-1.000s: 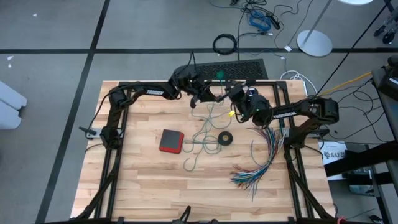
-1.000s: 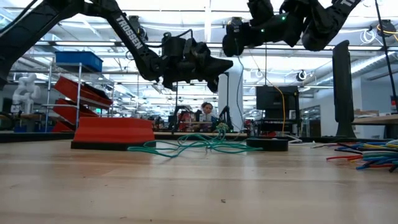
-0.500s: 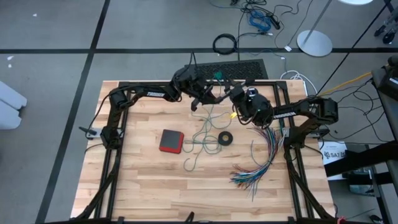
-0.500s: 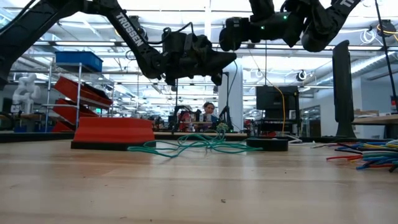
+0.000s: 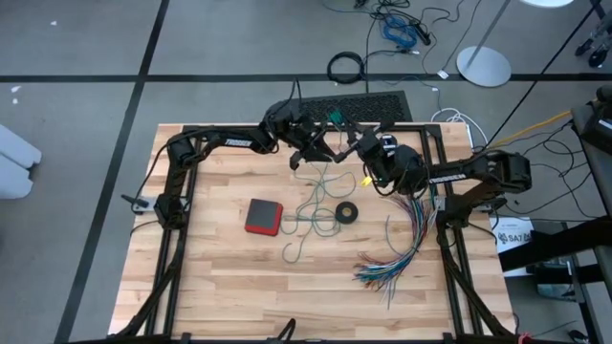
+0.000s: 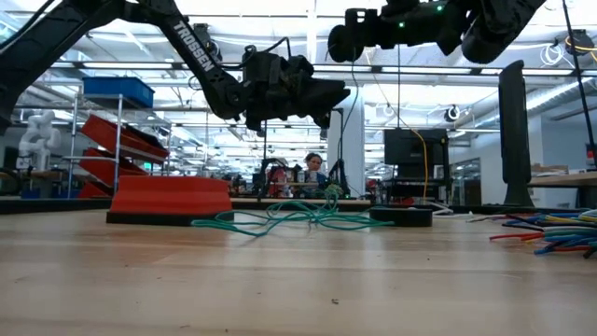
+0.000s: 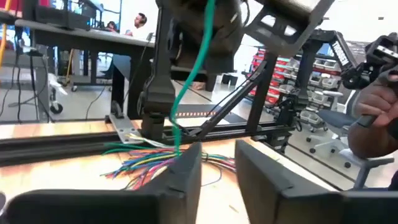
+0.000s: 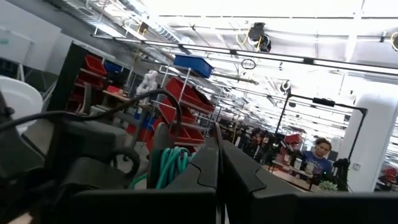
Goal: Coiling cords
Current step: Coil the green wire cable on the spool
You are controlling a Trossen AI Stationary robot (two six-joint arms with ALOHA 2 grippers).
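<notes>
From above, the left gripper [image 5: 323,148] and the right gripper [image 5: 366,153] hang close together over the far middle of the wooden table [image 5: 210,287]. The teal-green cord [image 5: 308,212] lies in loose loops on the boards below them, between a red block [image 5: 263,216] and a small black ring [image 5: 346,212], with one strand rising toward the grippers. A fanned bundle of coloured wires [image 5: 402,250] lies toward the right side. The white cord lies in loops by the far right corner of the table.

At table height, the left gripper [image 6: 322,98] and the right gripper [image 6: 343,42] hang well above the table; the teal-green cord [image 6: 289,219] is heaped on the surface beneath, beside the red block [image 6: 168,199].

In the left wrist view, the left gripper [image 7: 217,171] has its two fingers [image 7: 186,171] standing apart with a clear gap. A strand of the teal-green cord [image 7: 196,62] runs down in front of them to the fingertip; whether it is pinched cannot be told.

In the right wrist view, the right gripper [image 8: 220,163] has its fingers pressed together, nothing visible between them. Turns of teal-green cord [image 8: 171,165] sit just beside it.
</notes>
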